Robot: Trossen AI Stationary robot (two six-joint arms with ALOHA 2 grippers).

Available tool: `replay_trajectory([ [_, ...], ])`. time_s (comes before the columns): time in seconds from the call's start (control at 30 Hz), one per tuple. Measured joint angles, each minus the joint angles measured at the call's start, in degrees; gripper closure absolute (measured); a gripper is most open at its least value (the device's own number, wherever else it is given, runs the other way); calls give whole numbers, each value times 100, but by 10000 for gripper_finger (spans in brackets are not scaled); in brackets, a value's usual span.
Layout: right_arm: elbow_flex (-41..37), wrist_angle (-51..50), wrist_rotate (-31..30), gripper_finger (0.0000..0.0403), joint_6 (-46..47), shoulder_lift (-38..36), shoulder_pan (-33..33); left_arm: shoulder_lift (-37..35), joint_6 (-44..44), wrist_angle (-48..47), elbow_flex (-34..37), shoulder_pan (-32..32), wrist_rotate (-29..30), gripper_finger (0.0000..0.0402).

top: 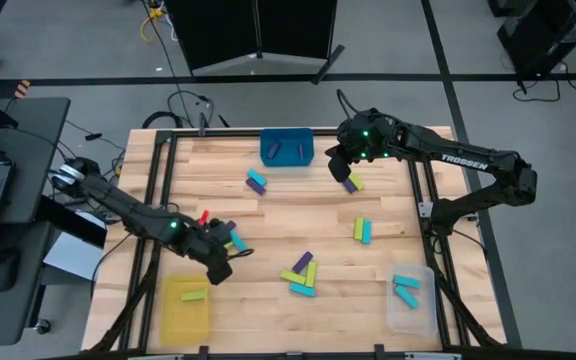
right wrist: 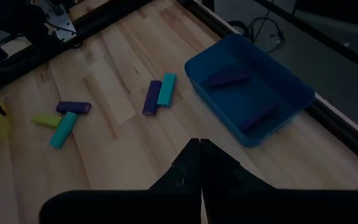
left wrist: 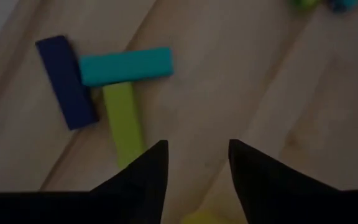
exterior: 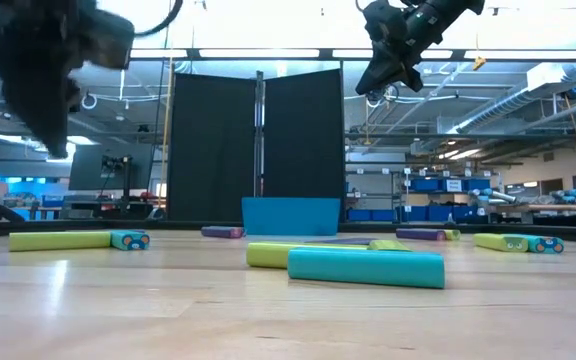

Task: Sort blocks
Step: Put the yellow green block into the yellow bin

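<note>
Small purple, lime and cyan blocks lie scattered on the wooden table. One cluster (top: 302, 273) sits beside my left gripper and shows in the left wrist view as a purple block (left wrist: 67, 81), a cyan block (left wrist: 126, 65) and a lime block (left wrist: 124, 121). My left gripper (top: 219, 271) hovers by the yellow bin's far right corner, open (left wrist: 194, 158) with nothing between its fingers. My right gripper (top: 339, 170) hangs shut (right wrist: 199, 152) and empty at the back, beside a purple and lime pair (top: 353, 183). Another purple and cyan pair (right wrist: 159, 93) lies near the blue bin.
The blue bin (top: 268, 157) at the back holds two purple blocks. The yellow bin (top: 173, 322) at the front left holds a lime block (top: 193, 295). The clear bin (top: 423, 318) at the front right holds cyan blocks. A small red object (top: 205, 216) lies near the left arm.
</note>
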State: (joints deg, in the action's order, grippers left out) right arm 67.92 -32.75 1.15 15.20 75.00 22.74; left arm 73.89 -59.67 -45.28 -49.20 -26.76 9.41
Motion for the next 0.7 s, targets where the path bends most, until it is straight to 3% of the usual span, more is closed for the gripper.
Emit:
replay_trajectory([
  [0.7,1,2,4,396,4,0,0,-26,-772,1387,1496,-26,224,219],
])
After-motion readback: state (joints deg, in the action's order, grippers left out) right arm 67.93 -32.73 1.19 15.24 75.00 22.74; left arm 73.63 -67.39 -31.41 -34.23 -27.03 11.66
